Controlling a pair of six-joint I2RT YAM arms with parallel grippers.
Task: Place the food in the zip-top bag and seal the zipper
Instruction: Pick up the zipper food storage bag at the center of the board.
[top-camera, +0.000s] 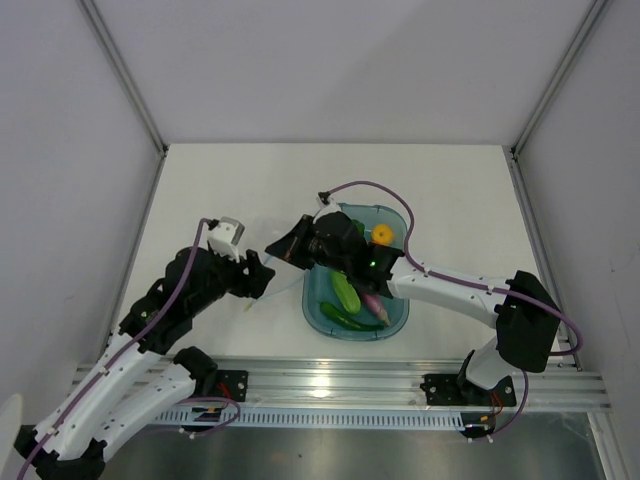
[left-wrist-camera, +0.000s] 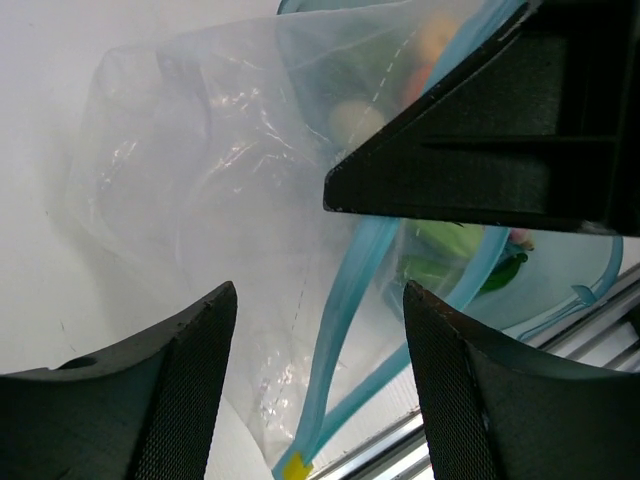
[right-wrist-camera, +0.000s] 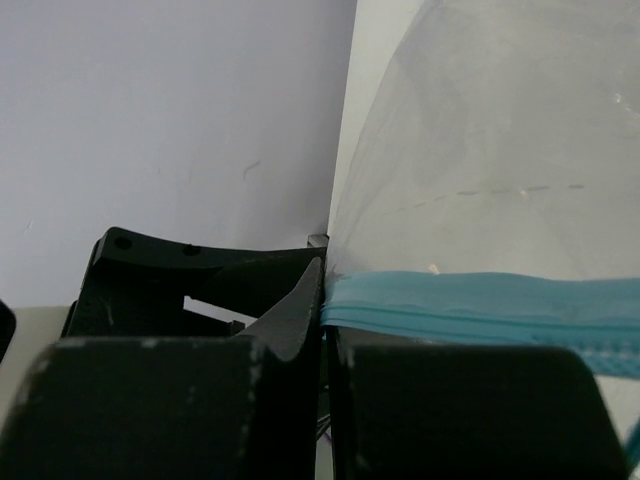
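The right tool (right-wrist-camera: 325, 322) pinches the zipper (right-wrist-camera: 480, 300) of the bag (left-wrist-camera: 180, 170); the left tool (left-wrist-camera: 318, 320) hangs wide open by it, and the food (top-camera: 347, 292) sits in the tray (top-camera: 396, 318).

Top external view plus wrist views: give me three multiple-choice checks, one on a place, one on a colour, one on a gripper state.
1. The orange round food lies: A on the bare table; B in a gripper; C in the teal tray.
2. The zipper is: A light blue; B red; C black.
3. The right gripper is: A wide open; B shut on the zipper; C holding a pepper.
Answers: C, it sits inside the tray's rim; A, the strip shows light blue; B, the fingers are closed on the strip.
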